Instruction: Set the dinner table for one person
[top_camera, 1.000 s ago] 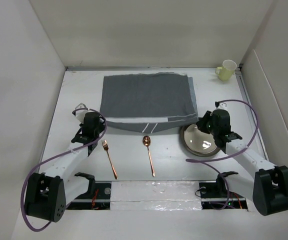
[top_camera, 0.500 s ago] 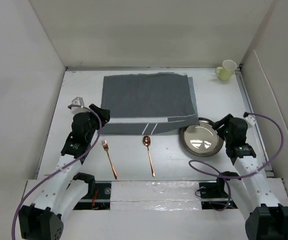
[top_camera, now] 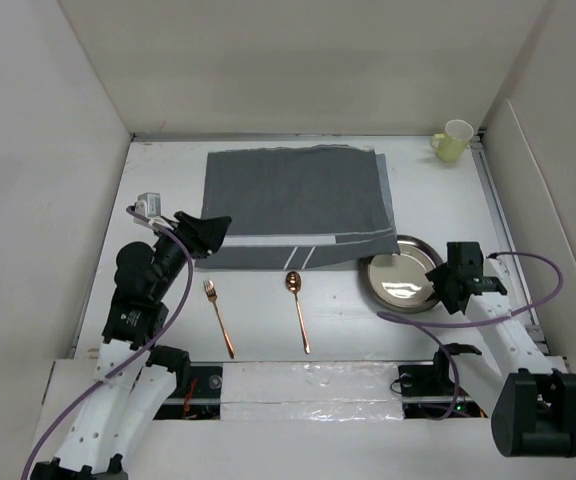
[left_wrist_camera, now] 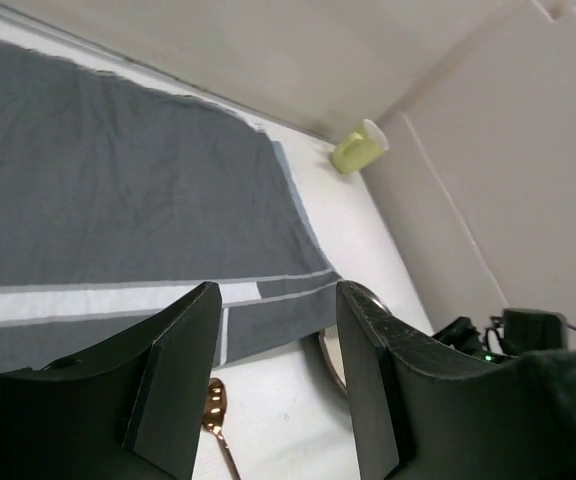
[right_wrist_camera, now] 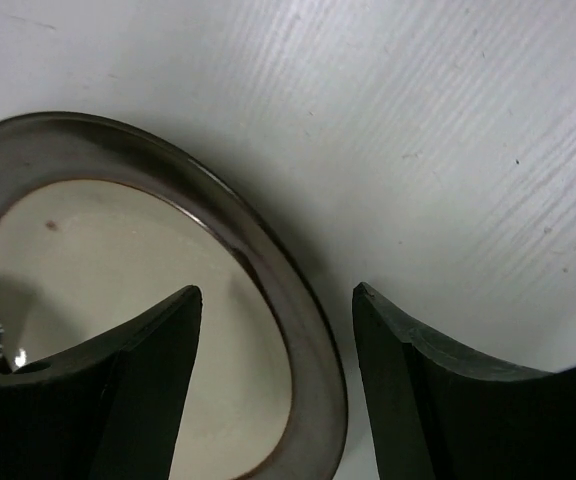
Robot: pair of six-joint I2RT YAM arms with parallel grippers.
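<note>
The dinner table [top_camera: 258, 300] is a white tabletop carrying a dark grey striped placemat [top_camera: 293, 200] at the middle back. A copper fork [top_camera: 218, 318] and a copper spoon [top_camera: 298, 308] lie in front of the placemat. To their right is a brown-rimmed plate [top_camera: 398, 282], whose far edge touches the placemat's near right corner. My left gripper [top_camera: 211, 234] hangs open and empty above the placemat's near left corner. In its wrist view the placemat [left_wrist_camera: 118, 200], spoon [left_wrist_camera: 213, 402] and plate rim [left_wrist_camera: 330, 350] show. My right gripper [right_wrist_camera: 276, 300] is open, its jaws on either side of the plate's [right_wrist_camera: 118, 290] right rim.
A pale yellow-green cup [top_camera: 454, 140] stands at the back right corner, also seen in the left wrist view as the cup [left_wrist_camera: 358, 150]. White walls close in the table on three sides. A taped strip [top_camera: 308, 385] runs along the near edge between the arm bases.
Both grippers opened and drew back from the placemat's near corners. The left arm lifted up; the right gripper swung round to the plate's right rim.
</note>
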